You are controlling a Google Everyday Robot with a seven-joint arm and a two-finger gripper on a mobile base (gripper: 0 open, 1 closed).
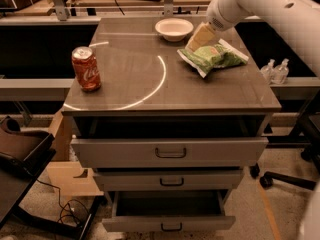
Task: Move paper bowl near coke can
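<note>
The off-white paper bowl (174,29) sits upright at the far middle of the cabinet top. The red coke can (86,69) stands upright near the left edge, well apart from the bowl. My gripper (200,37), cream-coloured on the end of the white arm (260,4), hangs low just right of the bowl, over the far end of the green chip bag (212,58). It holds nothing that I can see.
The grey cabinet top (150,91) has a white arc marked on it. Below it are drawers, the top one (170,151) and the bottom one (167,219) pulled out. Two small bottles (276,71) stand to the right, a dark chair (20,154) to the left.
</note>
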